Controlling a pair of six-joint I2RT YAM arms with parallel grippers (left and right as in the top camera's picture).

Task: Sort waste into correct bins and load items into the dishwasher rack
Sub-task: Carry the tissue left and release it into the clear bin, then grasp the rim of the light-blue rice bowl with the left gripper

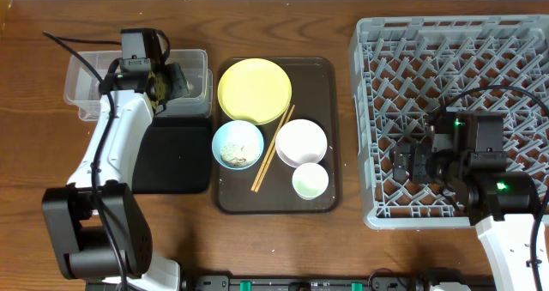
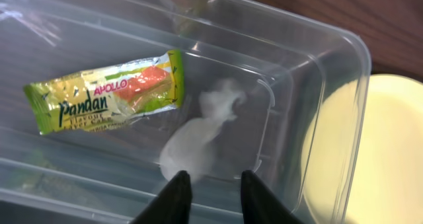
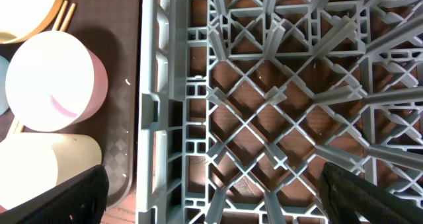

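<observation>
The green-and-orange snack wrapper (image 2: 109, 92) lies inside the clear tub (image 2: 310, 59), apart from my left gripper (image 2: 210, 184), which hangs open and empty over the tub (image 1: 86, 78). The black tray (image 1: 176, 158) sits in front of the tub. On the brown serving tray are the yellow plate (image 1: 254, 90), the light blue bowl (image 1: 238, 144) with white rice scraps (image 1: 230, 154), the chopsticks (image 1: 273, 149), the white bowl (image 1: 301, 142) and the pale cup (image 1: 310, 181). My right gripper (image 3: 211, 191) is wide open and empty over the grey rack (image 1: 455, 51), near its left edge.
The brown serving tray (image 1: 324, 76) lies between the bins and the rack. The right wrist view shows the rack's left wall (image 3: 155, 85), with the white bowl (image 3: 49, 78) and cup (image 3: 39, 164) just beyond. A whitish crumpled scrap lies on the tub floor.
</observation>
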